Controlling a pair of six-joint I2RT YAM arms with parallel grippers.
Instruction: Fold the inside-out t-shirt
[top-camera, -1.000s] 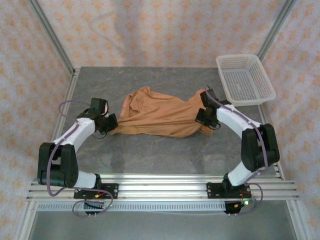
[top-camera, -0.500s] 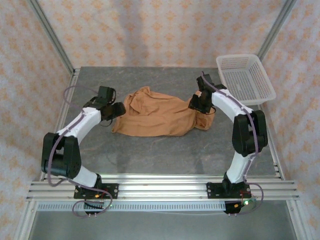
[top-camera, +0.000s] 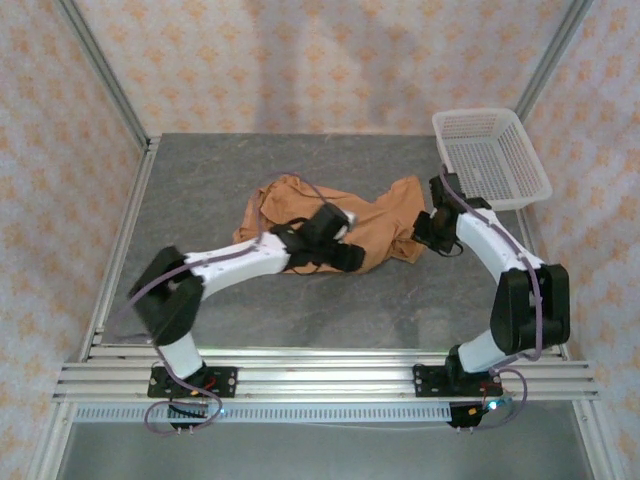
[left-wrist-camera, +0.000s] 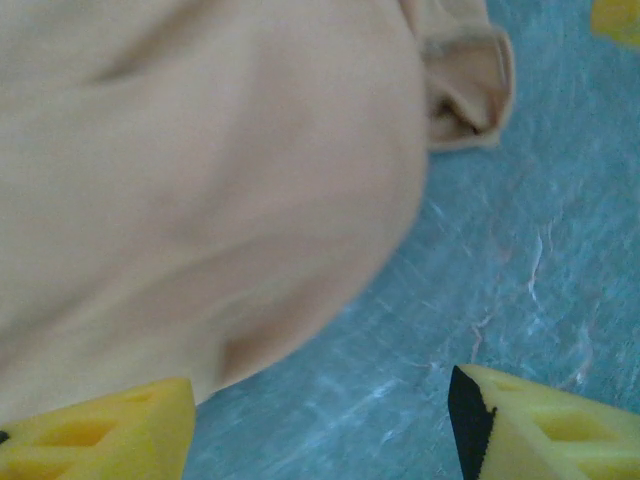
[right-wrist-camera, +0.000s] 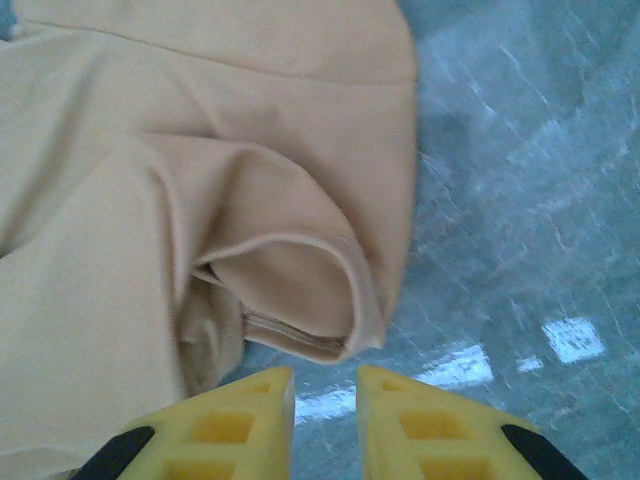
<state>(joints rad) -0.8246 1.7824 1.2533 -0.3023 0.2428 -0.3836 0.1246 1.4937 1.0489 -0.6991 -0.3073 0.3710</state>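
Checking the left gripper first: how wide is it? — Mei

Wide open. In the left wrist view its two yellow fingertips sit at opposite bottom corners, with bare table between them. Nothing held. — Tom

Touching the inside-out t-shirt? — Mei

One fingertip is right at the cloth edge; contact or not, can't tell. The other is over bare table, apart from the cloth. From the top camera the left arm lies across the shirt and the gripper sits at its near edge. — Tom

Shirt state? — Mei

Orange-tan, crumpled and not flat, lying mid-table toward the far side. The left part is bunched with folds, and the right end reaches to the right gripper. The left wrist view shows smooth cloth with soft creases and a hemmed opening at the top right. — Tom

Right gripper? — Mei

Nearly closed. There is a narrow slit between its fingertips, with table visible through it and nothing in it. It sits at the shirt's right end, just short of a hemmed sleeve opening. No contact that I can see. — Tom

Anything further right? — Mei

White mesh basket at the far right corner, apart from the shirt. — Tom
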